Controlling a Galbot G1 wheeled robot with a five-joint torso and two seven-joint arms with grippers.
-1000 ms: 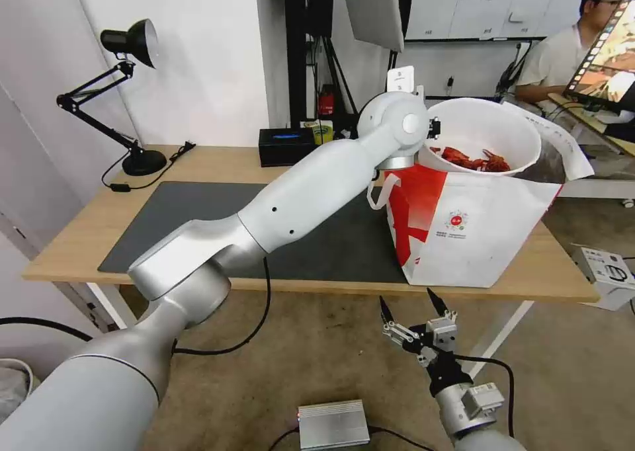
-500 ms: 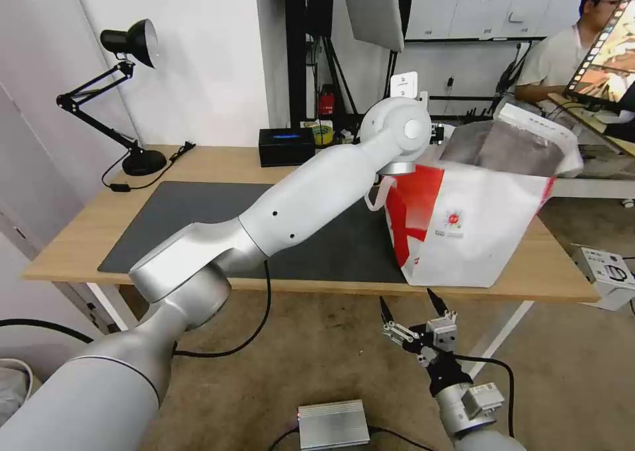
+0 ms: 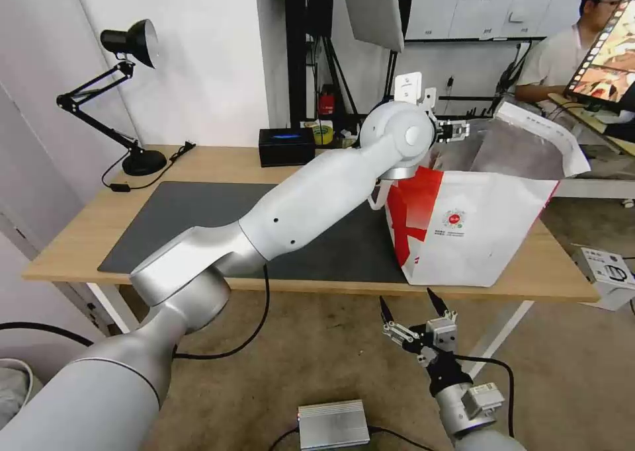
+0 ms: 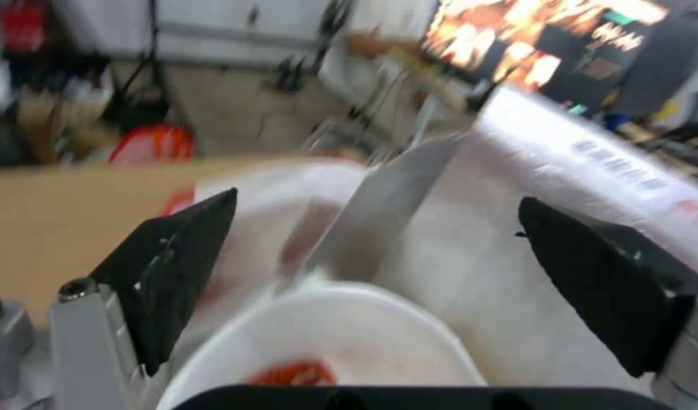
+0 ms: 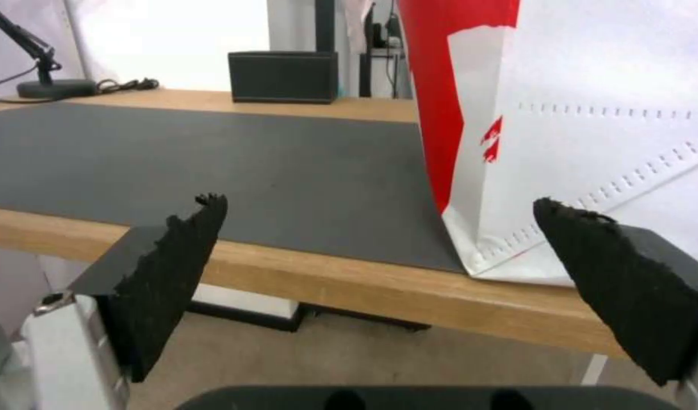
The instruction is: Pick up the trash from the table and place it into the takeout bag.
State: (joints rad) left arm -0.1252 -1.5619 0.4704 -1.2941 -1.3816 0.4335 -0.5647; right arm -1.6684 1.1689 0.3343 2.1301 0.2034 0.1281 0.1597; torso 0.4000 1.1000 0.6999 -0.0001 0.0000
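- White bowl point(image 4: 341, 336) is sitting inside the takeout bag point(image 3: 489, 239), down between the silver foil walls; red shells point(image 4: 292, 373) are lying in its bottom. Blurred in the left wrist view, so no finer detail.
- Bowl is looking round, plain white, rim intact, upright as far as can be told.
- Takeout bag is standing upright on the table point(image 3: 218, 166) at its right end, partly on the dark grey mat point(image 3: 198, 219), mouth gaping open, foil lining showing. White front with a red panel on the left side, small round red logo, white loop handle hanging at the left edge.
- Left gripper point(image 4: 379, 273) is hovering over the bag mouth above the bowl, fingers spread wide, gripping nothing.
- Right gripper point(image 3: 410, 312) is hovering in front of the table's front edge, near the bag's bottom corner, fingers spread apart, empty.
- Black box point(image 3: 286, 145) is sitting at the table's back edge; black desk lamp point(image 3: 126, 94) is standing at the back left corner.
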